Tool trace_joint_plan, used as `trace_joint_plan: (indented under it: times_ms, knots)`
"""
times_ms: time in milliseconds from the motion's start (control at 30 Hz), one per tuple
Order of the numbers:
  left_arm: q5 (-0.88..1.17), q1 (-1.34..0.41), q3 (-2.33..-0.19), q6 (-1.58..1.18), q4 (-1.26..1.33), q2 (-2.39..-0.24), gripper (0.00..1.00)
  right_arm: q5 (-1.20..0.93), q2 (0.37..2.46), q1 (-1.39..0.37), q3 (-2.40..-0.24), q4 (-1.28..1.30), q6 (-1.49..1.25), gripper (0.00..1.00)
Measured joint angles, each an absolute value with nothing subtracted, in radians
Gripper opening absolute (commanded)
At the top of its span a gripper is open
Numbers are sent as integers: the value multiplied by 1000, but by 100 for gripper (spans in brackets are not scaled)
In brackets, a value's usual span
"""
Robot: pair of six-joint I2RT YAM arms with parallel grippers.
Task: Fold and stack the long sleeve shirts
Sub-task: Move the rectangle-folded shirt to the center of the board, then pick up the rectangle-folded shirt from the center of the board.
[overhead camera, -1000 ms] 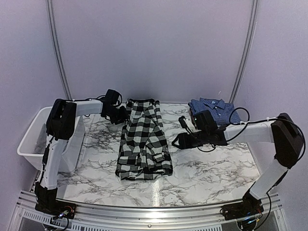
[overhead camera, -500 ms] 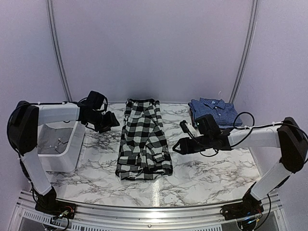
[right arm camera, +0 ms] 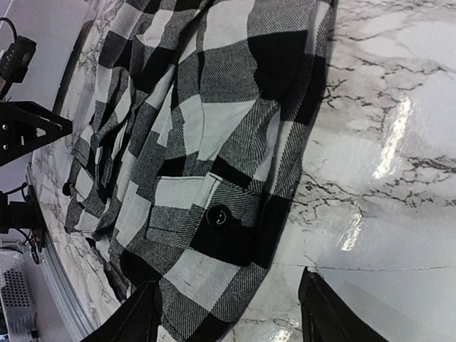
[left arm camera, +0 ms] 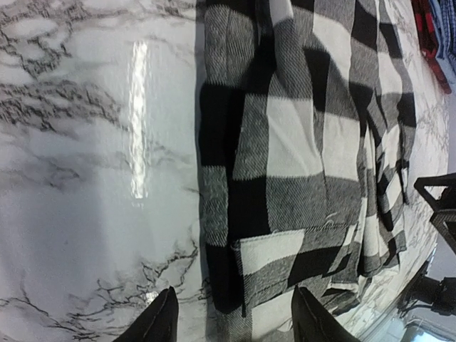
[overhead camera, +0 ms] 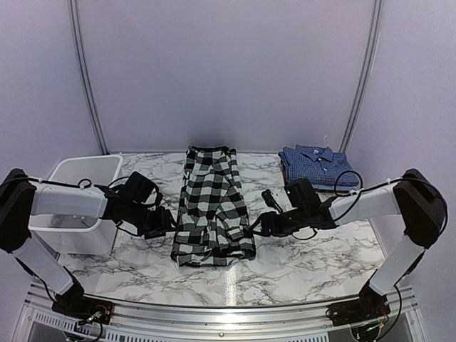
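Now our left fingers [overhead camera: 162,226] and right fingers [overhead camera: 258,226], spread and empty, arrive flanking the black-and-white shirt [overhead camera: 212,206] at its hem, ready to fold.

Left wrist view: buffalo-check shirt [left arm camera: 299,142] cut off at top and bottom edges; left gripper [left arm camera: 234,296] fingers [left arm camera: 162,324] cropped at bottom. Top view: bin [overhead camera: 78,171] at table [overhead camera: 299,263] left edge, middle partly hidden behind left arm [overhead camera: 68,201].
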State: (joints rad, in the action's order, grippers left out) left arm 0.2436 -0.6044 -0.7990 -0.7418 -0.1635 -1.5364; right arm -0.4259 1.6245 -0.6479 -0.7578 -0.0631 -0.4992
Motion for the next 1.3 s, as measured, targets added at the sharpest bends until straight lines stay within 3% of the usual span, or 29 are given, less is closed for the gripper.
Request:
trace_joint_plan:
  times_ms: [167,333,567,700,1067,1300]
  knots:
    - [235,-661,-759,-769,-147,-1538,53,-434,1648,-648,-754,-78,-522,57]
    - [224,-702,-757,-798,-109,-1563,40,-432,1663,-648,-754,-79,-532,49]
    - [199,-745,-757,-833,-94,-1605,29,-433,1670,-648,-754,-76,-531,50]
    - [191,-771,-757,-853,-75,-1615,28,-443,1681,-648,-754,-81,-532,50]
    - [139,-789,-757,-875,-76,-1597,52,-471,1711,-631,-748,-119,-562,49]
    - [115,-787,-758,-870,-78,-1594,56,-485,1722,-624,-736,-167,-599,50]
